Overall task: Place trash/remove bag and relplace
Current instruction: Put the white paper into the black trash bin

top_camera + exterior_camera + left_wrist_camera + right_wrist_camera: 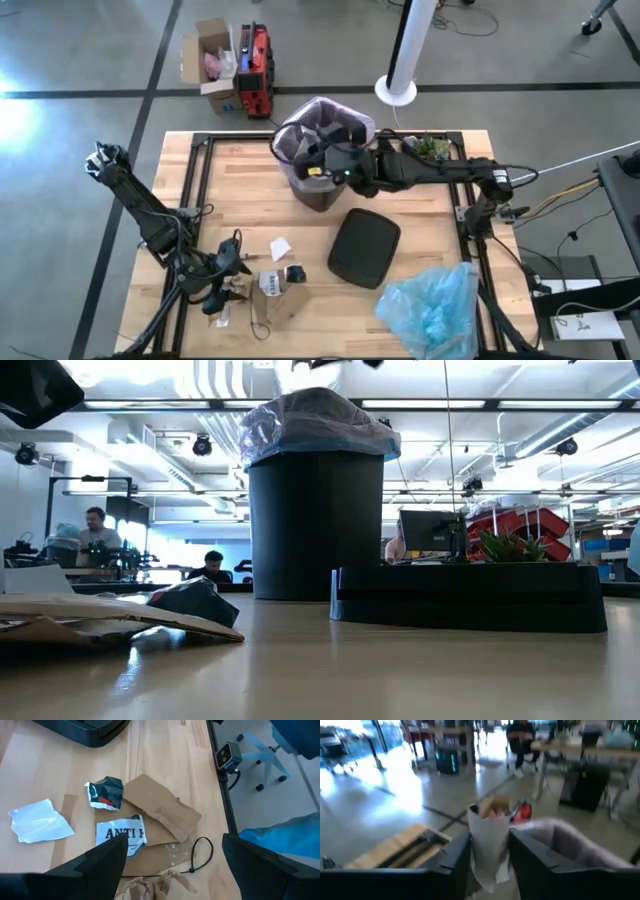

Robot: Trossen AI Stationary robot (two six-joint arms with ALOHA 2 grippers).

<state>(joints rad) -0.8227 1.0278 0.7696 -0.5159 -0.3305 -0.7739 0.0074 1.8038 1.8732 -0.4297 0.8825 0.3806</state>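
My right fingers (490, 855) clamp a white paper scrap (489, 845) above the black bin (318, 180), which wears its pink-lavender bag (345, 120). My left fingers (172, 865) hang apart over the trash (150, 820) on the counter (240, 200).

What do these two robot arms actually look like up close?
Both are dark, nearly black jointed arms built of slim tube-like links. The left arm ends in a pincer with two broad, flat, wedge-shaped black fingers. The right arm is bulkier near its pincer, shows a small yellow marking, and trails thin cables from its base.
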